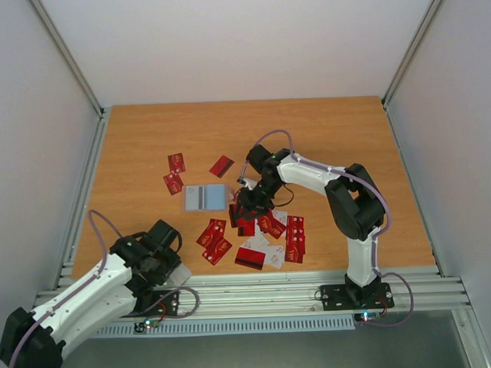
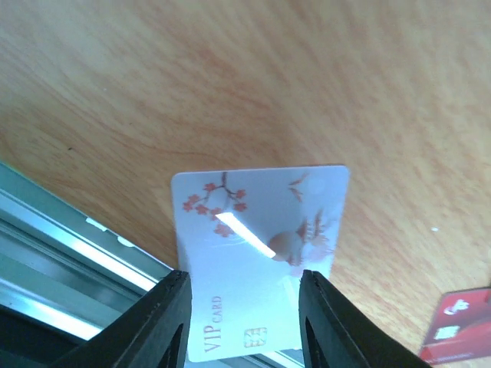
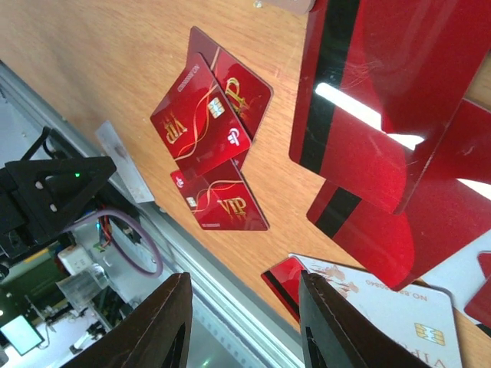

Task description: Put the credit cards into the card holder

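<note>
At the near edge of the table (image 1: 333, 140), the left gripper (image 2: 245, 280) stood half open. Its fingers (image 2: 173, 314) sat either side of a white card (image 2: 257, 222) that overhung the metal rail (image 2: 61, 245), and whether it had a true hold could not be told. The danger there was plain: a weak or lopsided pinch could tip the card off the edge into the rail's channel, or bow it between the fingers. The card holder (image 1: 206, 197) lay grey face up in mid-table, well apart from that gripper and up to its right (a long carry for a thin, slippery thing). Just right of the holder, the right gripper (image 3: 245, 277) hung partly open and empty over the heap of red cards (image 1: 267, 232). Several of those overlapped, so a downward grab risked pinching two at once, scattering the rest or nudging the holder beside it.
</note>
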Robot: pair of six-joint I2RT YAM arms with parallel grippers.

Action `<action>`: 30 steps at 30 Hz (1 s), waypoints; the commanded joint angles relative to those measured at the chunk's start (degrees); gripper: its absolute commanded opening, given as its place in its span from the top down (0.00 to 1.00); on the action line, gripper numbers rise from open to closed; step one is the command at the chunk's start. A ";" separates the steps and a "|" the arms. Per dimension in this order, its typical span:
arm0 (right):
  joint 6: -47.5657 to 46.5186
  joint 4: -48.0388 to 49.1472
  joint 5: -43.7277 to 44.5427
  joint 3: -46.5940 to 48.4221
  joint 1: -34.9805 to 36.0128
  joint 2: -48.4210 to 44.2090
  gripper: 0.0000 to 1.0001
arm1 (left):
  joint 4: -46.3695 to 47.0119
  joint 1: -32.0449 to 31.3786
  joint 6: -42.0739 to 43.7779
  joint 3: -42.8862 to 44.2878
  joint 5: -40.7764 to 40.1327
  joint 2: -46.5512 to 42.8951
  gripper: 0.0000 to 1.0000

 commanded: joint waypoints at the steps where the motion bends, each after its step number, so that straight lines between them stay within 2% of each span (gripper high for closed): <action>1: -0.57 1.02 -4.25 -0.10 0.34 -1.26 0.60 | -1.26 -0.11 1.62 3.34 -2.41 0.57 0.60; 5: -0.02 2.62 -6.45 -0.06 2.46 -1.09 0.60 | -0.70 -0.11 2.72 4.21 -2.47 0.77 0.62; 8: 0.33 3.65 -7.77 0.58 5.07 -0.61 0.60 | -2.83 -0.11 3.24 5.00 -3.55 1.09 0.60; 12: -0.20 3.14 -7.21 2.83 9.00 0.62 0.60 | -8.31 -0.09 3.21 5.72 -7.75 0.87 0.44; 16: 0.22 2.90 -6.59 3.37 9.90 1.50 0.60 | -7.26 -0.11 3.54 4.24 -7.61 3.53 0.34; 23: 2.25 3.48 -4.19 0.99 9.87 -0.11 0.60 | -0.86 -0.04 5.61 4.29 -10.08 8.02 0.36; 30: 3.53 3.92 -0.50 -2.45 9.85 -3.05 0.60 | 10.36 -0.11 8.24 2.78 -4.72 17.20 0.41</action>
